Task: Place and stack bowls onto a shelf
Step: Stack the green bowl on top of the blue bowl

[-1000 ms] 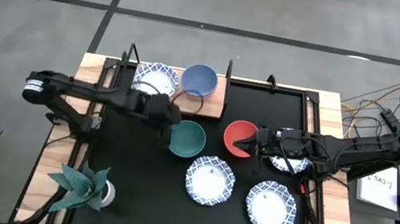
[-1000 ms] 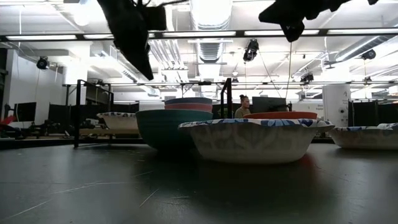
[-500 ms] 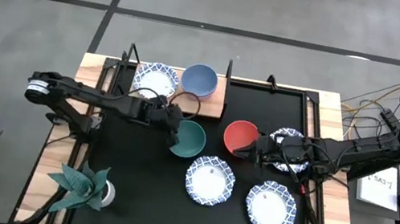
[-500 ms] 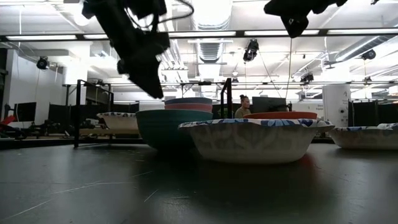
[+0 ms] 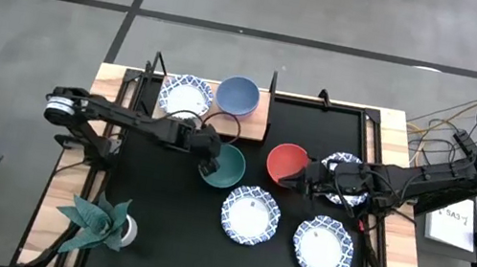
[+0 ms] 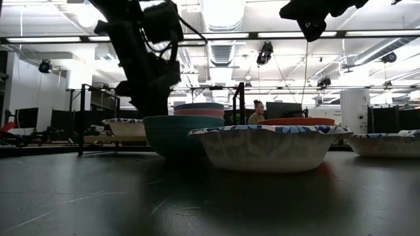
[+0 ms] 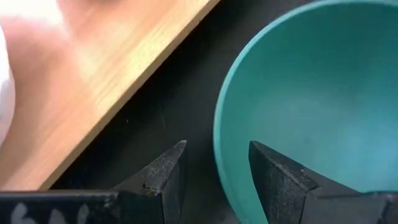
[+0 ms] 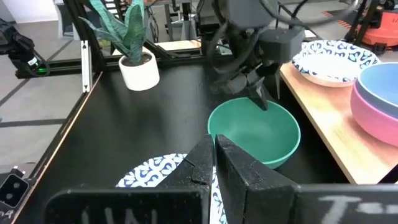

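A green bowl [image 5: 225, 166] stands on the black mat just near of the wooden shelf [image 5: 255, 129]. My left gripper [image 7: 217, 144] is open at the bowl's left rim [image 7: 217, 149], one finger outside and one inside, not visibly touching. A red bowl [image 5: 285, 164] stands right of the green one. My right gripper [image 5: 303, 175] is shut and empty, raised above the red bowl's right rim. On the shelf stand a blue-patterned white bowl [image 5: 186, 96] and a blue bowl [image 5: 238, 96] stacked on a pink one [image 8: 373, 106].
Three more patterned bowls rest on the mat: near centre [image 5: 250, 215], near right [image 5: 322, 247] and under my right arm [image 5: 343, 192]. A potted plant [image 5: 98, 217] stands at the near left. Thin black posts [image 5: 147, 75] rise at the shelf's corners.
My left gripper has gone down and toward the table's right and near edges, from over the shelf's near edge to the green bowl's left rim. The bowls have stayed in place.
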You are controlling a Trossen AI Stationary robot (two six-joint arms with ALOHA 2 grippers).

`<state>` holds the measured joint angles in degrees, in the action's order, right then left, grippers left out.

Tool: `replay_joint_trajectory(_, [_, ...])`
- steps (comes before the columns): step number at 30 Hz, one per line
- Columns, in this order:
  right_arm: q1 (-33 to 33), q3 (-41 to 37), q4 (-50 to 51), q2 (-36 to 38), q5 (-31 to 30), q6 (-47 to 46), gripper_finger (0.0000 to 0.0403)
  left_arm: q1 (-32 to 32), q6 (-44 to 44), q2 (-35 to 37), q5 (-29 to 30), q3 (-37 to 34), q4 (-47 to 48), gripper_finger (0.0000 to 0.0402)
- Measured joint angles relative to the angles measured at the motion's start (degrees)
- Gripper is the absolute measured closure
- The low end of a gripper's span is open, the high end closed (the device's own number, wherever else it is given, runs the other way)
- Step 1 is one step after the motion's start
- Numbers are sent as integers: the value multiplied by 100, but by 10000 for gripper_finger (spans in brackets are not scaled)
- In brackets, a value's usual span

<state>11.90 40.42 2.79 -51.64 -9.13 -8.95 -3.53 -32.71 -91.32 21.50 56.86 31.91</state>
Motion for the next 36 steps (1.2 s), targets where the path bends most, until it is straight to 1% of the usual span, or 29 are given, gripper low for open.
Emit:
replay_joint_trajectory(2, [0,0,0,0,0,2,394,2,-2,-124,-27,0,-1,249])
replay_joint_trajectory(4, [0,1,-2,0,0,-2,394,2,-3,-243,-180,7,2,252])
replay_joint_trajectory(6, [0,0,-2,0,0,-2,394,2,-24,-330,-302,23,-1,265])
replay_joint_trajectory(9, [0,0,-2,0,0,-2,394,2,-75,-394,-304,37,-6,303])
replay_joint_trajectory(13, [0,-7,-2,0,0,-2,394,2,-148,-387,-305,39,-7,379])
replay_joint_trajectory(14, [0,-7,-2,0,1,-2,394,0,-176,-358,-324,42,-39,389])
replay_joint_trajectory(17, [0,-7,-2,0,0,-2,394,2,-186,-289,-378,85,31,391])
replay_joint_trajectory(21, [0,-9,-2,0,2,-2,394,1,-61,-166,-702,329,325,400])
replay_joint_trajectory(24, [0,-9,4,0,4,2,394,-26,215,-49,-918,711,747,401])
replay_joint_trajectory(28, [0,-9,54,0,7,0,394,-199,740,12,-1051,1497,1573,401])
replay_joint_trajectory(32, [0,-9,78,0,9,2,394,-550,1407,12,-1058,2355,2200,401])
replay_joint_trajectory(36, [0,-9,118,0,9,0,394,-1123,2030,14,-1055,3210,2651,401])
